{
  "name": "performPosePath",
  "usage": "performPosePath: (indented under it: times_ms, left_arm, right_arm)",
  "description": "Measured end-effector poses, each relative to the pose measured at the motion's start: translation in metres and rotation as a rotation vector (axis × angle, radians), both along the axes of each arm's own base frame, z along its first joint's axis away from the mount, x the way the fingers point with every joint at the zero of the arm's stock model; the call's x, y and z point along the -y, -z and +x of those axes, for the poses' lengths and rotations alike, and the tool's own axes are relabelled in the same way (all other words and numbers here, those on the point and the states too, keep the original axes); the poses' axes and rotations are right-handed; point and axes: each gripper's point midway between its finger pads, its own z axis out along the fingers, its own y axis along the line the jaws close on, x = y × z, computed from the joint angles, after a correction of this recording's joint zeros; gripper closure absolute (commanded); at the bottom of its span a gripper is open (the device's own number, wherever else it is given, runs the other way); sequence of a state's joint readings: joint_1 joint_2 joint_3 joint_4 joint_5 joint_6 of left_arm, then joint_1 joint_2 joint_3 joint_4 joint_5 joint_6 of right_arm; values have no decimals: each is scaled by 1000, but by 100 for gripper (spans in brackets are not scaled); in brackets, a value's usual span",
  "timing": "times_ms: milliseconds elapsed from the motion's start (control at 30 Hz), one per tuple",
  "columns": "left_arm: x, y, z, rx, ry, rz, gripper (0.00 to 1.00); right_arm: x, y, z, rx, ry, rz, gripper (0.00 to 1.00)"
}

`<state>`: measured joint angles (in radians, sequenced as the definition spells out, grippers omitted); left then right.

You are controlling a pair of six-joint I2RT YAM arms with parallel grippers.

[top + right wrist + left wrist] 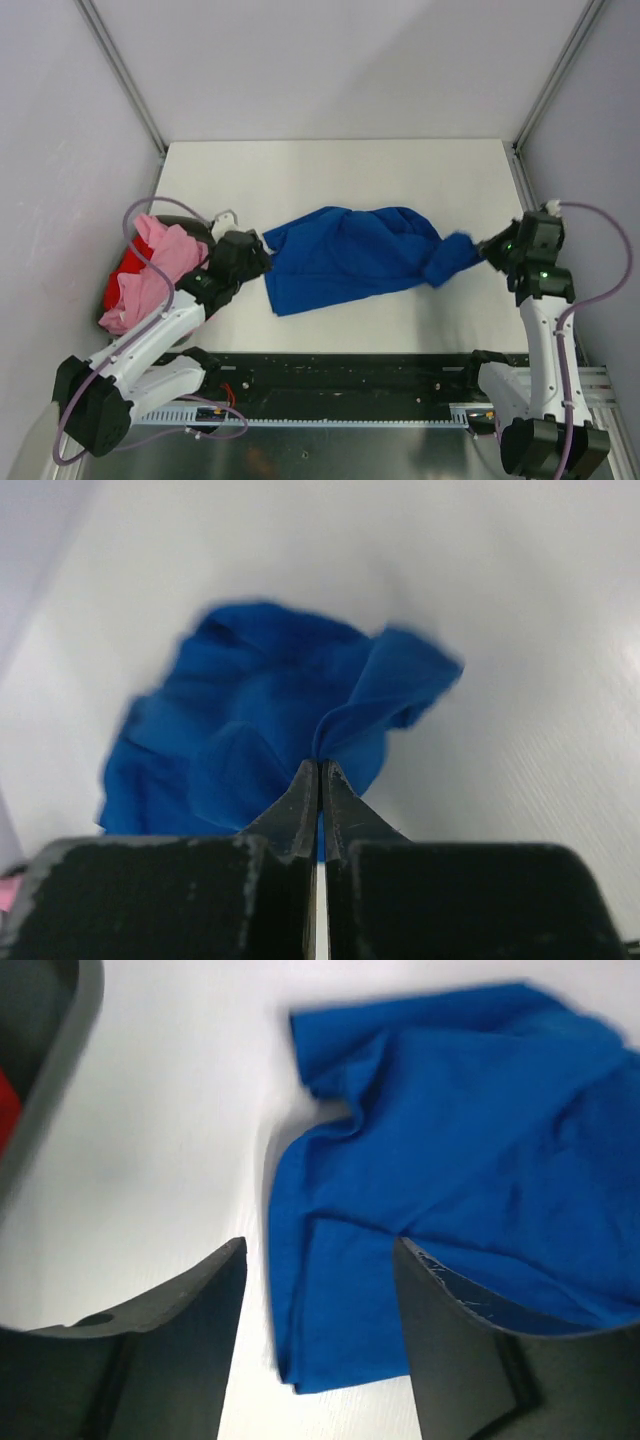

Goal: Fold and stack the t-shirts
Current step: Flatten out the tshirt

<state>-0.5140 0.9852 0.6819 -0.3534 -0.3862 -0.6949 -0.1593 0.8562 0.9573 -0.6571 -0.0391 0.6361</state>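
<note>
The royal blue t-shirt [345,255] lies crumpled across the middle of the table, no print showing. My right gripper [484,248] is shut on its right end, the cloth bunched at the fingertips in the right wrist view [320,765]. My left gripper [262,256] is open at the shirt's left edge; in the left wrist view [318,1260] a folded corner of the blue t-shirt [340,1330] lies between the jaws. The light pink t-shirt [160,262] and the red t-shirt [122,278] lie heaped at the left edge, partly hidden by the left arm.
The white table [340,170] is walled by grey panels with metal posts at the back corners. A black rail runs along its near edge [350,372].
</note>
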Motion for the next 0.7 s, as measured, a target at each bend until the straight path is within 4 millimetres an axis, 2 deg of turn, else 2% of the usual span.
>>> performPosePath:
  times_ms: [67,100,200,267,400,700]
  left_arm:
    - [-2,24,-16,-62,-7,-21,34]
    - [-2,30,-20,-77,-11,-34,36]
    - [1,36,-26,-97,-16,-74,43]
    - [6,37,-27,-102,-19,-95,45]
    - [17,48,-31,-138,-18,-117,52]
    - [31,98,-33,-304,-34,-15,57]
  right_arm:
    - [-8,53,-16,-123,-24,37,100]
    - [-11,75,-24,-178,-33,53,100]
    - [-17,114,-44,-281,-46,83,100]
    - [-19,118,-48,-288,-52,89,100]
    - [-21,110,-43,-243,-62,88,100]
    - [-22,110,-34,-229,-74,94,100]
